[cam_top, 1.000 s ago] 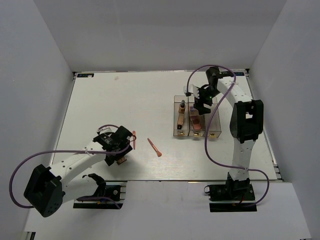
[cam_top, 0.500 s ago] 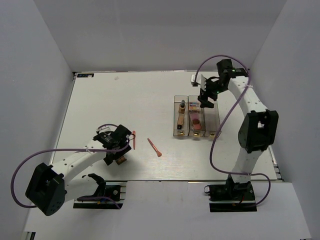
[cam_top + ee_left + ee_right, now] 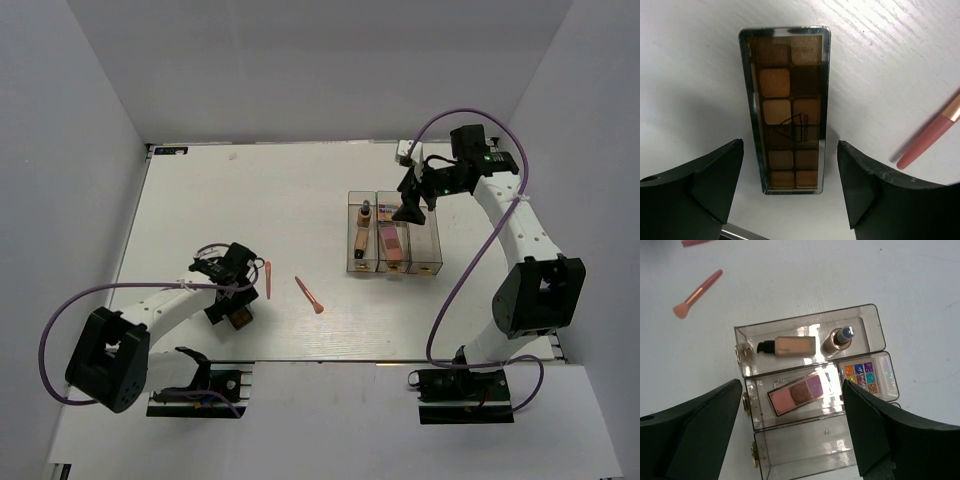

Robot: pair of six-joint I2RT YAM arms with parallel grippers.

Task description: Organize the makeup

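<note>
A brown eyeshadow palette point(image 3: 788, 107) lies flat on the table, also seen in the top view point(image 3: 240, 318). My left gripper point(image 3: 790, 150) is open and empty, hovering over it with a finger on each side; in the top view it is at the lower left point(image 3: 232, 288). Two salmon-pink sticks point(image 3: 267, 279) point(image 3: 309, 295) lie to the right of it; one shows in the left wrist view point(image 3: 935, 131). My right gripper point(image 3: 792, 390) is open and empty above the clear boxes point(image 3: 412, 205). Two tan bottles point(image 3: 787, 346) point(image 3: 837, 338) sit in one box, a pinkish palette point(image 3: 799, 394) in the middle box.
Three clear boxes with gold fronts stand side by side point(image 3: 362, 262) point(image 3: 394, 268) point(image 3: 428, 262). The middle one also holds a small multicoloured palette point(image 3: 861, 376). The third box point(image 3: 805, 447) has nothing in it. White walls surround the table.
The right arm's elbow has swung out to the right and the right gripper has risen higher above the boxes. The left gripper has turned a little over the brown palette.
</note>
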